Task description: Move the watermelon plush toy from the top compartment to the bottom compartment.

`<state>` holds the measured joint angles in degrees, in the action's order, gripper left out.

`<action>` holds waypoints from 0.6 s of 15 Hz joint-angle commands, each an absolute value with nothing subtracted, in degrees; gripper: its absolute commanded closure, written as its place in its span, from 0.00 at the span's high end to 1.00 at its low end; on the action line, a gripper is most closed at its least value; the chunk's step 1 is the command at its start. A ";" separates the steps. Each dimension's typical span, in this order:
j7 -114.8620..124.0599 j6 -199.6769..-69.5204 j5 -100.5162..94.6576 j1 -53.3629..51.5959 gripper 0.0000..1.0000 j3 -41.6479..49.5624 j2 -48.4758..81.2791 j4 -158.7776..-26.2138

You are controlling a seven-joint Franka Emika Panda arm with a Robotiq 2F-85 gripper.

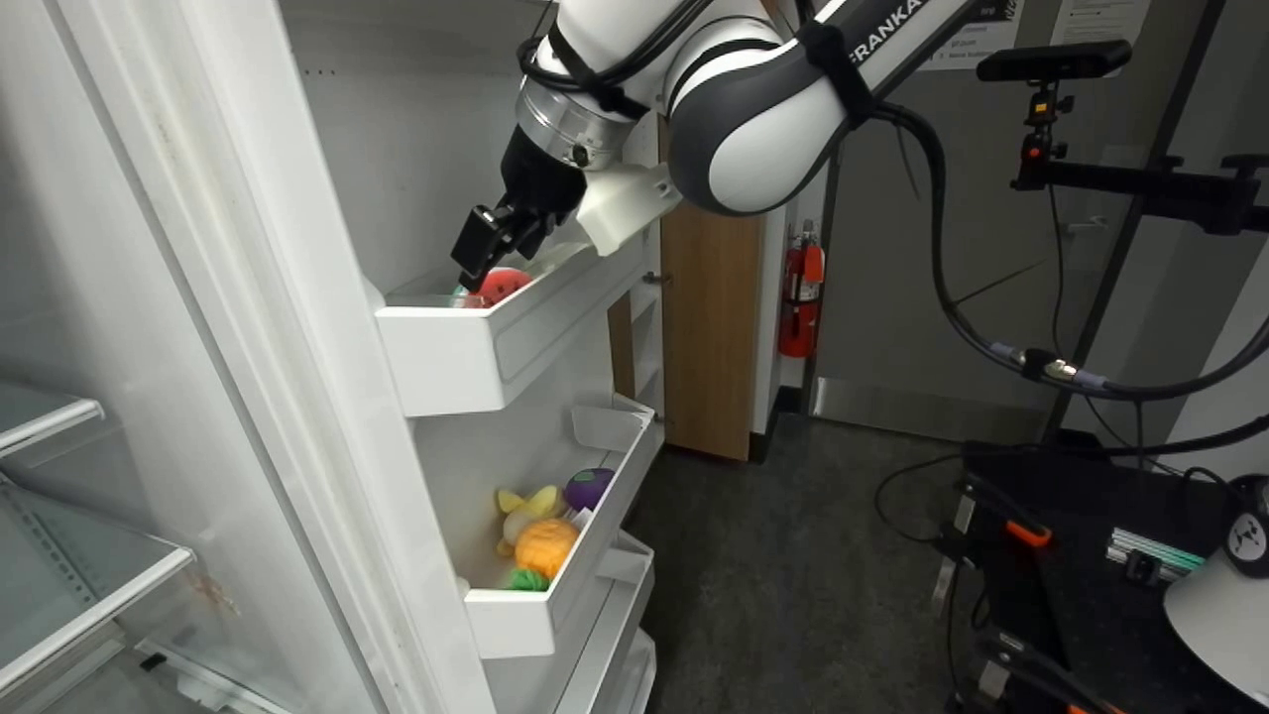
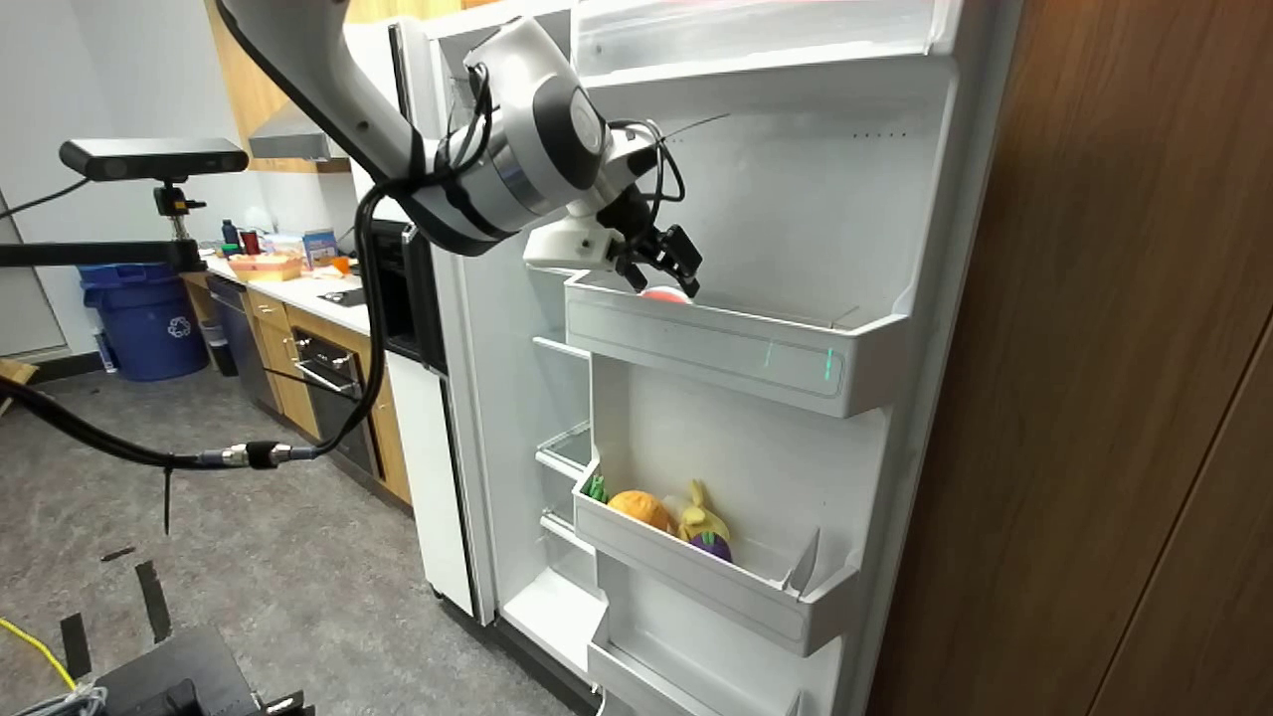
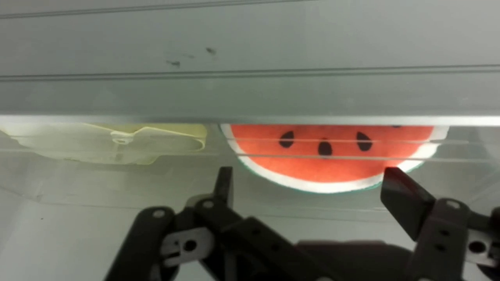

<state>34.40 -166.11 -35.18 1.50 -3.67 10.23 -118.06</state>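
Observation:
The watermelon plush toy (image 3: 297,168), a red half-round with black seeds and a white and green rim, rests in the top compartment (image 2: 706,343). The bin's front lip covers part of it in the wrist view, and only a red sliver of the watermelon plush toy (image 2: 664,294) shows in an exterior view. Just above it, my gripper (image 3: 308,171) points down into the bin with its jaws spread wide. One finger overlaps the rind in the wrist view; whether they touch I cannot tell. Below hangs the bottom compartment (image 1: 511,623), a white bin with a shallow front wall.
An orange plush (image 1: 545,547), a yellow plush (image 2: 701,517) and a purple toy (image 1: 588,487) lie in the bottom compartment. A pale yellow translucent piece (image 3: 117,144) sits beside the watermelon in the top bin. A further door bin (image 2: 656,686) is lower down.

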 commanded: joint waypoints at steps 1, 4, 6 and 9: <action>35.92 -166.57 -37.00 0.82 0.66 -3.05 11.80 -116.02; 36.06 -166.45 -37.36 0.68 0.40 -2.93 12.09 -115.66; 36.08 -166.44 -37.67 0.60 0.25 -2.87 12.33 -115.31; 36.12 -166.39 -38.08 0.51 0.03 -2.83 12.70 -114.79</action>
